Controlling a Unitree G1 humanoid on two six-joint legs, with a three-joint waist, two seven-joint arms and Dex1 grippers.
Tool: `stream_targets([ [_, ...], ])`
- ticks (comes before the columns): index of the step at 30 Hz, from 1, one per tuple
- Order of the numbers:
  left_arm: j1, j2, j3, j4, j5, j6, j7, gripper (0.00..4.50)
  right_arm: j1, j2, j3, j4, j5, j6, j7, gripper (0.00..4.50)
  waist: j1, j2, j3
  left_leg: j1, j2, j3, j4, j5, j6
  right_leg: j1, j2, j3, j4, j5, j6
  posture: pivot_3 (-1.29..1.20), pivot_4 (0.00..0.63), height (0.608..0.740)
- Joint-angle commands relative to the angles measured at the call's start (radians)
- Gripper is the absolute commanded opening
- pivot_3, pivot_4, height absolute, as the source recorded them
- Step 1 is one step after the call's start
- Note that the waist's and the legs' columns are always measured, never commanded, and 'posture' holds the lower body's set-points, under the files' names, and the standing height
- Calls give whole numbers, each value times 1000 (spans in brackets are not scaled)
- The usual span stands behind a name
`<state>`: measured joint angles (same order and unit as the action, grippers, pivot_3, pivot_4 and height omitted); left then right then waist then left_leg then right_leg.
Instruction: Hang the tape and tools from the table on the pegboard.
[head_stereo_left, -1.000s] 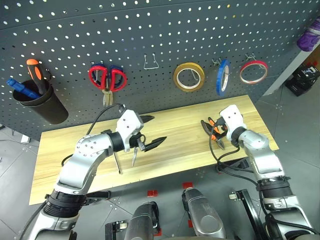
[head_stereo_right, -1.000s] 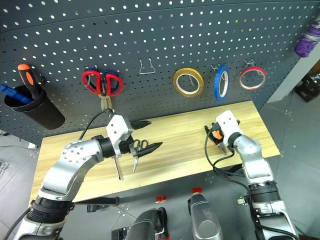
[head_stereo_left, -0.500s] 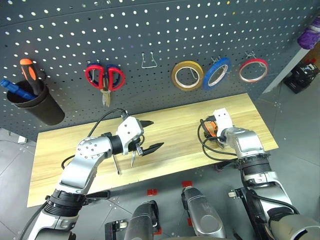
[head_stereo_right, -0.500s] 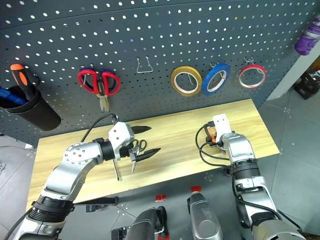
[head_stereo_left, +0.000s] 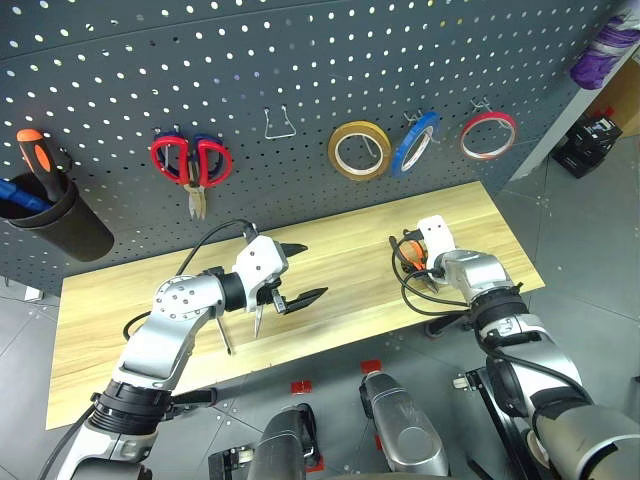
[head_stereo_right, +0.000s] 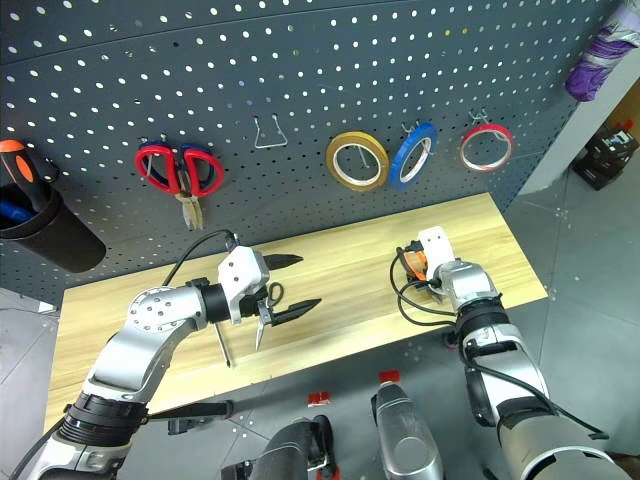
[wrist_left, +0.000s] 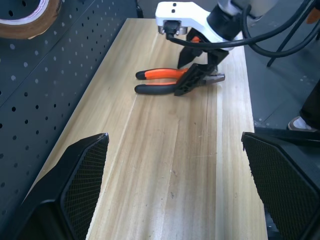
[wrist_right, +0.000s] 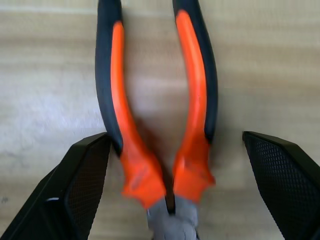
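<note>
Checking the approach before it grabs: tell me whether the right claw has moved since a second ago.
Yes. The right claw has come down to the table, and now straddles the pliers lying there.

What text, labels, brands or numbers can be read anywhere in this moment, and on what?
None can be read.
The tape rings on the pegboard, the pliers on the table and both grippers' housings show no legible lettering.
Any print on the black box on the floor at far right is too small to read.
</note>
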<state>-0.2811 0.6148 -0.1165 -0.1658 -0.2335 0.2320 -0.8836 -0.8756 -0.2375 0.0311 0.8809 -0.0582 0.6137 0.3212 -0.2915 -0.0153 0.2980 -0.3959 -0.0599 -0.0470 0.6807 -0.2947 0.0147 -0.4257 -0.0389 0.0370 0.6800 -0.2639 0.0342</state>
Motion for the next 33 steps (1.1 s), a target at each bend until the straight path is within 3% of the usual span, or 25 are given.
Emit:
stream_targets([
  [1, -1, -2, 5, -26, 5, -13, 0, 4500, -51, 6, 9, 83, -7, -48, 11, 4474, -4, 0, 0, 0, 0, 0, 0, 0, 0, 0, 0, 0, 0, 0, 0, -351, 265, 740],
  [4, 3, -5, 8, -30, 2, -8, 4, 4500, -90, 12, -8, 157, 3, -31, -7, 3876, -11, 0, 0, 0, 0, 0, 0, 0, 0, 0, 0, 0, 0, 0, 0, -349, 263, 740],
  [7, 17, -3, 12, -40, 2, -6, 9, 4500, -115, 14, -29, 197, 14, -16, -32, 2869, -14, 0, -1, 0, 0, 0, 0, 0, 0, 0, 0, 0, 0, 0, 0, -343, 262, 740],
  [8, 23, -1, 14, -45, 4, -9, 12, 4500, -121, 16, -32, 200, 15, -14, -37, 2733, -14, 0, -1, 0, 0, 0, 0, 0, 0, 0, 0, 0, 0, 0, 0, -343, 262, 740],
  [12, 69, -1, 51, -84, -19, -23, 25, 4500, -108, 29, -13, 126, 4, -23, -50, 2736, -16, 0, -2, 0, 0, 0, 0, 0, 0, 0, 0, 0, 0, 0, 0, -346, 261, 740],
  [14, 100, -4, 84, -113, -35, -17, 48, 4500, -60, 32, -1, -11, 3, -4, -49, 2736, -15, 0, -2, 0, 0, 0, 0, 0, 0, 0, 0, 0, 0, 0, 0, -338, 263, 740],
  [18, 193, -55, 242, -208, -157, 69, 151, 4500, 199, 62, 22, -653, 44, 151, -32, 2736, -9, 0, -2, -2, 1, -1, 0, 0, 0, -3, 0, 0, 1, 0, 0, -342, 269, 740],
  [23, 335, -83, 357, -340, -234, 133, 232, 4500, 347, 137, 80, -1138, 55, 258, -77, 2736, -8, 0, -2, -5, 1, 0, 0, 0, 0, -7, 0, 2, 1, 0, 0, -328, 278, 740],
  [28, 406, -53, 421, -435, -276, 200, 269, 4500, 247, 236, 131, -1243, 62, 59, -96, 2736, 18, 0, -2, -4, 1, 0, 0, 0, 0, -7, 1, 1, 1, 0, 0, -283, 286, 740],
  [33, 346, -15, 450, -466, -297, 289, 337, 4500, 59, 324, 121, -1073, 57, -221, -133, 2735, 43, -1, -2, -4, 1, 0, 0, 1, -1, -9, 1, 1, 2, 1, 0, -254, 284, 740],
])
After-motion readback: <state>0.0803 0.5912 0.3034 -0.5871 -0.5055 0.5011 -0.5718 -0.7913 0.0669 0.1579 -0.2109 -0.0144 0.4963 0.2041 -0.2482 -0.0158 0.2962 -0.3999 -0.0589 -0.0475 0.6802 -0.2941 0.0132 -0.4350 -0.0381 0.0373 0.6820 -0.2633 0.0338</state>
